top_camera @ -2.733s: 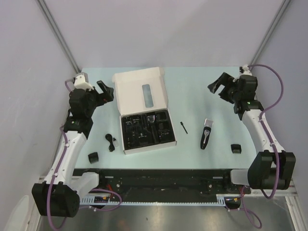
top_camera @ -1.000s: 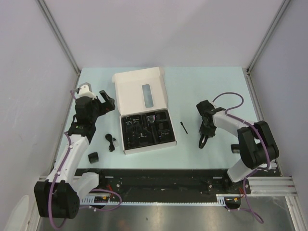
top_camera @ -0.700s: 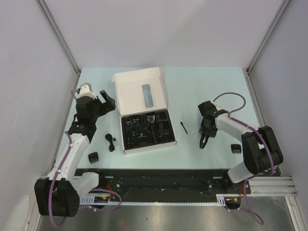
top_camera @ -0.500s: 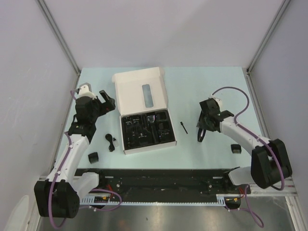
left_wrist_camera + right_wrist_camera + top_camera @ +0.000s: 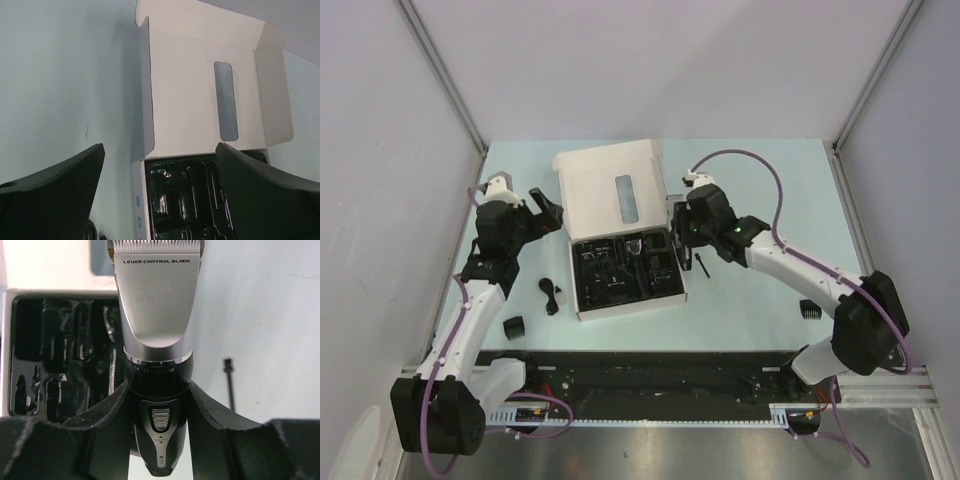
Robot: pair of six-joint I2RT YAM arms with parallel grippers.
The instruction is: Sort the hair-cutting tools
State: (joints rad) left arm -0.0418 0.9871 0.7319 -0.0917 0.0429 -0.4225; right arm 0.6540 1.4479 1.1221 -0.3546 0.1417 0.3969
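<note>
Two pincers are logged. The right pincer [image 5: 159, 390] is clamped on the electric clipper [image 5: 157, 325]. Its pads are pressed to both sides of the black grip section, just below the silver collar. The switch is turned toward the wrist camera and the toothed blade points away from the pincer. The clipper appears to be carried clear of the worktop [image 5: 750, 170]. The black tray [image 5: 65, 350] of the white box [image 5: 612, 185] is seen to the pincer's left and beneath it. The thin brush [image 5: 229, 382] lies on the worktop just to its right.

The left pincer [image 5: 542, 205] is held wide apart with nothing in it, hovering beside the box lid. The cable [image 5: 550, 296] and one comb guard [image 5: 513, 326] lie back from it, toward the arm bases. A second comb guard [image 5: 809, 309] lies well apart from the right pincer, back toward that arm's base.

Handling, judged only:
- **Clipper:** it is taken as rigid and fairly heavy for its size, with the weight likely toward the metal head.
- **Hold:** the glossy shell is judged slippery, so the waisted black grip is preferred to the tapering silver housing.
- **Blade:** the teeth are judged the delicate part and are best left untouched.
- **Other pieces:** the guards are judged light, stiff plastic and the cable limp. The brush is thin and likely awkward to pinch off a flat surface.
</note>
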